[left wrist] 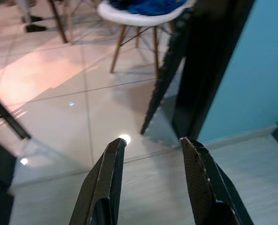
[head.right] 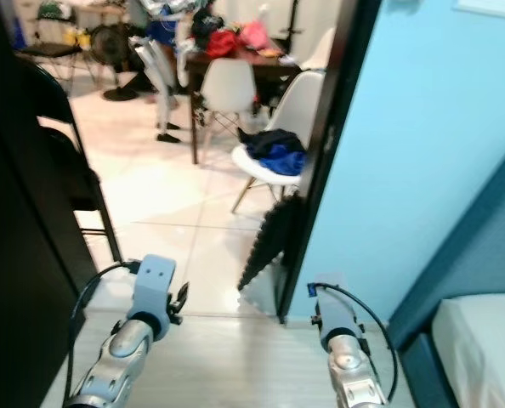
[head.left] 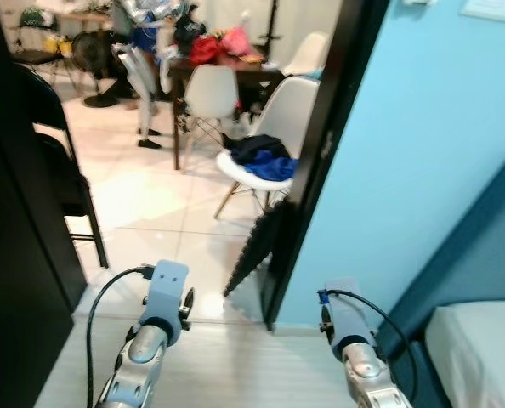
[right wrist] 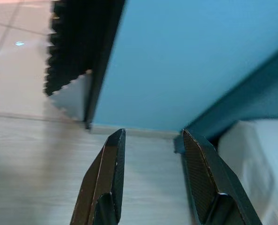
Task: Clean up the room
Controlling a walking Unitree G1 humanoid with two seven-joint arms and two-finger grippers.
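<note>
**A:** What's ahead, biggest first?

**B:** A blue wall [head.left: 422,153] on the right, with a dark door frame [head.left: 320,161] at its edge. Past the doorway is a tiled floor [head.left: 150,204] with a dark dining table [head.left: 227,72] at its far side, and red and pink clothes [head.left: 223,44] piled on the tabletop. A white chair [head.left: 274,127] stands near the frame with blue and dark clothing [head.left: 265,157] on its seat. A black serrated panel [head.left: 257,246] leans against the foot of the frame. A bed corner [head.left: 478,348] sits low on the right.

**A:** And the grippers?

**B:** The left gripper [left wrist: 150,143] hovers over the floor at the threshold, fingers spread, holding nothing. The right gripper [right wrist: 150,136] hangs near the wall's base beside the bed, also spread and empty.

**A:** So what needs tidying?

**B:** Likely the clothing on the chair seat and the pile on the tabletop, both well apart from the grippers.

**A:** Risks?

**B:** The doorway looks narrow, so an arm could clip the frame or knock the leaning panel over. The trailing arm cables might also snag.

**A:** Any writing?

**B:** None legible.
</note>
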